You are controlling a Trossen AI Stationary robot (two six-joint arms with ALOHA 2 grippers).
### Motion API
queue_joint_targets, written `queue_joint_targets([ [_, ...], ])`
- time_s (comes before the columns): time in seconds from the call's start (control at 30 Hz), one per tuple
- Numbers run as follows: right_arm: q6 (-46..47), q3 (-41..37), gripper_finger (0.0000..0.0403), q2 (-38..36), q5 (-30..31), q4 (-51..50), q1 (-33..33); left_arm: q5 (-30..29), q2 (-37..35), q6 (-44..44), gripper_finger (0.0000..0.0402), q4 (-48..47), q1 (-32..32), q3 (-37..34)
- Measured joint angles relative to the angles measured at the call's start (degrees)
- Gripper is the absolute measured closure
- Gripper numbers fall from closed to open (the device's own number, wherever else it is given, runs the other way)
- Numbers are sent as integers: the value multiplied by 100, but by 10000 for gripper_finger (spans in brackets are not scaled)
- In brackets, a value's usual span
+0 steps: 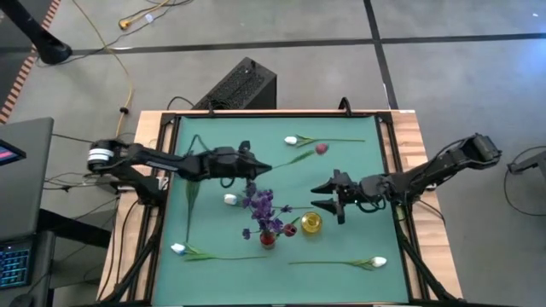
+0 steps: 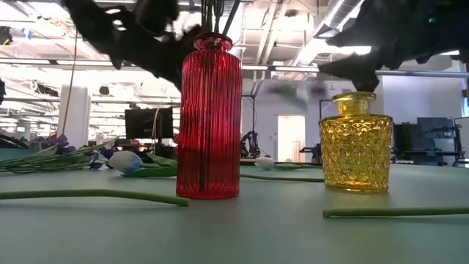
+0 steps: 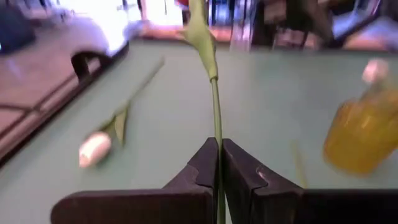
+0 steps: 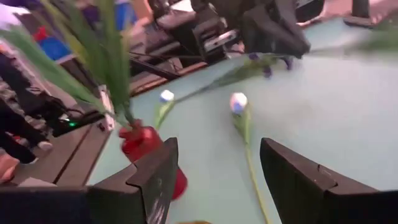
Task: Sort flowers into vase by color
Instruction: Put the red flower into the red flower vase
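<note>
My left gripper (image 1: 266, 167) is over the middle of the table, shut on a thin green flower stem (image 3: 216, 112). The stem runs toward the right to a maroon bud (image 1: 322, 148). A red vase (image 2: 209, 117) near the table's middle holds purple flowers (image 1: 260, 205). A yellow vase (image 2: 357, 143) stands just to its right. My right gripper (image 1: 328, 198) is open, level, just beyond the yellow vase (image 1: 311, 223), and holds nothing. White flowers lie flat on the mat at the far side (image 1: 292, 140), the middle (image 1: 230, 199), the near left (image 1: 177, 249) and the near right (image 1: 378, 263). My left gripper pinches the maroon flower's stem (image 3: 217, 155) between its two fingers, at the end away from the bud. The fingers come nearly level from the table's left and lie along the stem. The stem sticks out ahead of them, past a leaf (image 3: 202, 37), above the mat.
A loose green stem (image 1: 189, 196) lies under the left arm. More stems lie in front of the vases (image 2: 95, 195) (image 2: 396, 213). A black frame (image 1: 380, 128) rims the green mat. A black box (image 1: 239, 85) sits beyond the far edge.
</note>
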Motion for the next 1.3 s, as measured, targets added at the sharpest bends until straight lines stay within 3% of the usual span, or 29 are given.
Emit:
queue_joint_targets([
  [0.17, -150, 5, 148, 428, 401, 620, 278, 167, -243, -304, 402, 853, 2, -443],
  [0.37, -297, 368, 148, 1239, 1160, 843, -9, 574, -17, -592, 401, 1397, 5, -435],
  [0.53, -407, 832, 148, 1832, 566, 826, -523, 937, 394, -762, 401, 1563, -22, -92],
  [0.67, -581, 1035, 148, 2059, 467, 830, -791, 1248, 673, -775, 401, 1539, -63, 147],
  [0.9, -759, 1056, 148, 2232, 384, 1246, -995, 1246, 733, -733, 401, 1569, -143, 314],
  [1.03, -921, 1056, 148, 2219, -156, 1644, -1095, 1198, 733, -665, 401, 1566, -155, 365],
  [1.3, -1064, 1056, 148, 2219, -138, 2089, -1131, 1136, 733, -665, 401, 1559, -151, 365],
])
